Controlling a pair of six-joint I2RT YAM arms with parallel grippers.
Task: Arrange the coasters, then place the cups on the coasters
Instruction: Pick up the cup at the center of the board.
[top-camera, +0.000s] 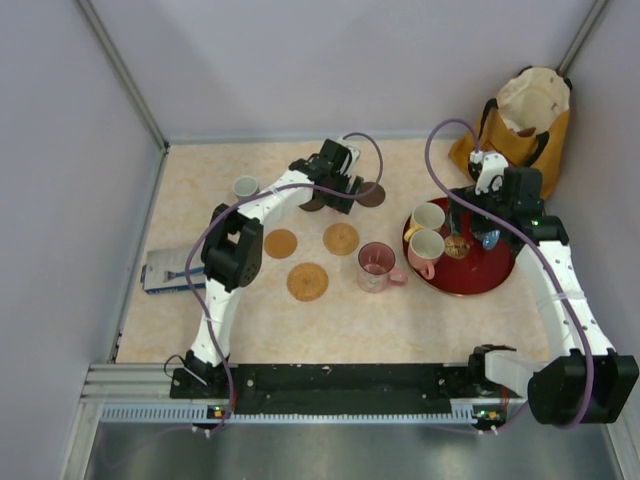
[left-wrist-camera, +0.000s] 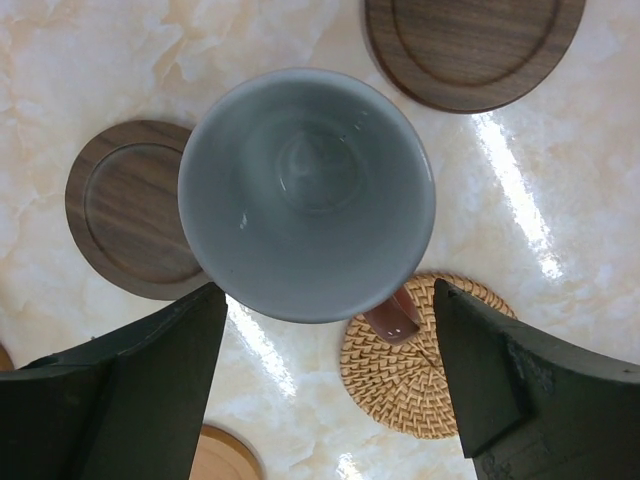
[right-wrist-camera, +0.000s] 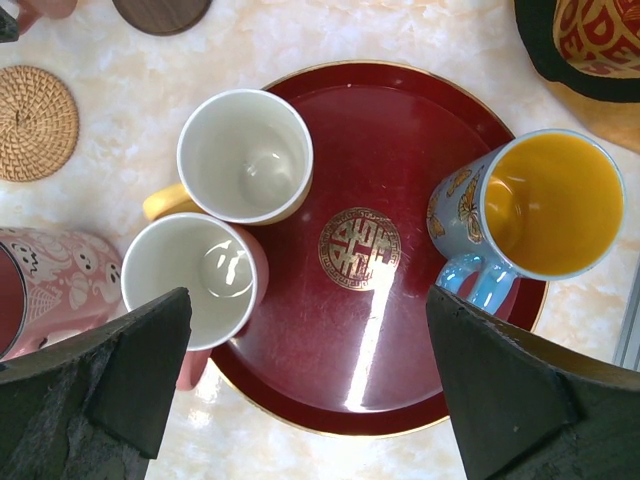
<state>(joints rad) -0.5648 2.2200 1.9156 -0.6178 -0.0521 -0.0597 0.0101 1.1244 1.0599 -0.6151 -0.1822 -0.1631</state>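
A blue-grey cup (left-wrist-camera: 307, 195) with a brownish handle fills the left wrist view. My left gripper (left-wrist-camera: 328, 290) (top-camera: 340, 195) is open, its fingertips flanking the cup's near side; the top view hides this cup. Dark coasters (left-wrist-camera: 125, 210) (left-wrist-camera: 470, 45) lie beside it, and whether it rests on one I cannot tell. A woven coaster (left-wrist-camera: 425, 360) lies nearer. Tan coasters (top-camera: 281, 243) (top-camera: 341, 238) (top-camera: 307, 281) sit mid-table, beside a pink cup (top-camera: 377, 267). Another blue-grey cup (top-camera: 245, 186) stands far left. My right gripper (right-wrist-camera: 308, 300) (top-camera: 470, 225) hangs open over the tray.
The red round tray (right-wrist-camera: 380, 330) (top-camera: 500, 275) holds a pale yellow cup (right-wrist-camera: 245, 155), a pink cup (right-wrist-camera: 195, 280) and a blue cup with a yellow inside (right-wrist-camera: 555, 205). A yellow-orange bag (top-camera: 520, 125) stands behind it. A blue-and-white packet (top-camera: 165, 270) lies at the left edge.
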